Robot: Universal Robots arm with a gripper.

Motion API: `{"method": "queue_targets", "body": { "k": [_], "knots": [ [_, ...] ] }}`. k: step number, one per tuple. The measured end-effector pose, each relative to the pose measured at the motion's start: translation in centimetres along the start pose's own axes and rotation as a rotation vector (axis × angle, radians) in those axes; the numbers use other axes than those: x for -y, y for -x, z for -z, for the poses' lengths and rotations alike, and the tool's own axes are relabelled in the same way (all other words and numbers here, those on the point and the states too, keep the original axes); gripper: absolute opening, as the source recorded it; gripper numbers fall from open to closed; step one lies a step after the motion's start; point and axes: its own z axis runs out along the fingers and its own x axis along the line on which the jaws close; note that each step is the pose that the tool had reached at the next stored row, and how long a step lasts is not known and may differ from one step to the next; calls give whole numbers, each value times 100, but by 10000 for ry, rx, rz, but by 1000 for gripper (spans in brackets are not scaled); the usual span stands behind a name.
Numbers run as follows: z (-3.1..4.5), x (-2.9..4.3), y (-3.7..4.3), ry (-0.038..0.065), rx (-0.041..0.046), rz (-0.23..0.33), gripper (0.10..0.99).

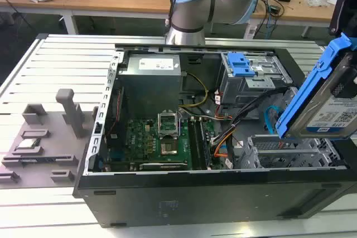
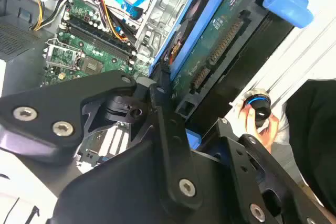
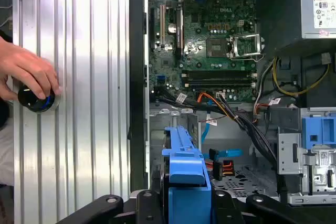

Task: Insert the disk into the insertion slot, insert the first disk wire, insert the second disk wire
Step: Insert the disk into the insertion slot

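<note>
Fingers (image 3: 152,211) clamp disk (image 1: 332,96), tilted near slot (image 1: 284,150); we reckon: level it, square to slot, lower slow, dodge cables (image 1: 245,116).

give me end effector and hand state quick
end effector: closed, holding the disk
person's hand: fingers on a black knob

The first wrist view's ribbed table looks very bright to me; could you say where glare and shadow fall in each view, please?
First wrist view: the ribbed table glares in pale streaks beside the hand, while the motherboard is darker. Second wrist view: the table washes out white beyond the disk. Exterior view: the disk's label is brightly lit, the case front dark.
</note>
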Motion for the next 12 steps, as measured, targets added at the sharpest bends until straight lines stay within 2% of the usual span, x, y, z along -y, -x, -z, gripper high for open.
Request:
{"method": "queue_targets", "body": {
  "k": [2,3,5,12],
  "knots": [
    [-14,-37,4,1,6,0,361],
    [-55,-61,21,1,4,-1,361],
    [-117,-64,38,0,5,0,361],
    [-255,-83,74,1,5,-1,361]
  ]
}}
